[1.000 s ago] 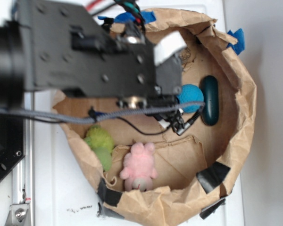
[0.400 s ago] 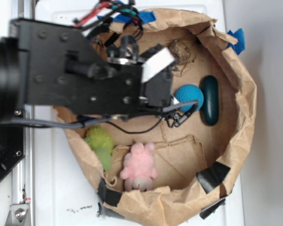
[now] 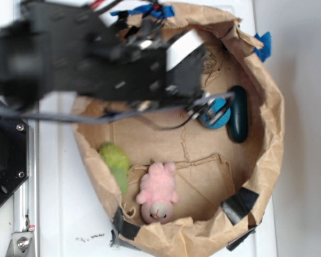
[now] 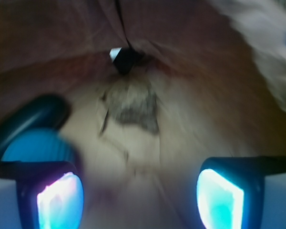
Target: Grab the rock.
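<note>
1. Since the earlier frames, the arm has been moved slightly, and the rock that showed then is now mostly covered in the exterior view.
2. One rock (image 4: 132, 104) is seen clearly only by the wrist camera, ahead between the fingertips (image 4: 60, 200).
3. The gripper (image 4: 140, 195) is spread wide and empty.
4. Counted in the paper bag (image 3: 267, 160): one blue ball (image 3: 216, 115), one dark-green oblong (image 3: 238, 115), one green toy (image 3: 116, 160), one pink plush (image 3: 158, 187).
</note>
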`<state>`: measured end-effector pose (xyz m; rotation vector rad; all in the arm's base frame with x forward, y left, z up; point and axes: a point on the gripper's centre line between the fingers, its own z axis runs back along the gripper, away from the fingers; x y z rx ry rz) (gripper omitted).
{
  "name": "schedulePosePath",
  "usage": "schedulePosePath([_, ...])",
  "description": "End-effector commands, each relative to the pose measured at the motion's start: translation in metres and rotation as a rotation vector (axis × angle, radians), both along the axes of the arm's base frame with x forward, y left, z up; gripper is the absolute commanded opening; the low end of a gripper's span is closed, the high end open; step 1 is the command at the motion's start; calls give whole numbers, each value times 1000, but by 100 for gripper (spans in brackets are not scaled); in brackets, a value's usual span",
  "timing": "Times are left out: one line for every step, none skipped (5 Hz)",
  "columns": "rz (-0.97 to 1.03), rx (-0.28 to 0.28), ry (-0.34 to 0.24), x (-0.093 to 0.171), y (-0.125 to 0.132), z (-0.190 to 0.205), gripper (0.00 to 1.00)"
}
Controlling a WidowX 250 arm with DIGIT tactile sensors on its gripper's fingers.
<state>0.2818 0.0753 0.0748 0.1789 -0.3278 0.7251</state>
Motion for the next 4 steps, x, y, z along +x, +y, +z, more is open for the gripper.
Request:
schedulePosePath([32, -6, -48, 28, 33, 14, 100])
schedulePosePath([26, -13, -46, 33, 36, 13, 100])
schedulePosePath([13, -16, -37, 33, 31, 11, 100])
schedulePosePath([18, -22, -32, 37, 33, 9, 100])
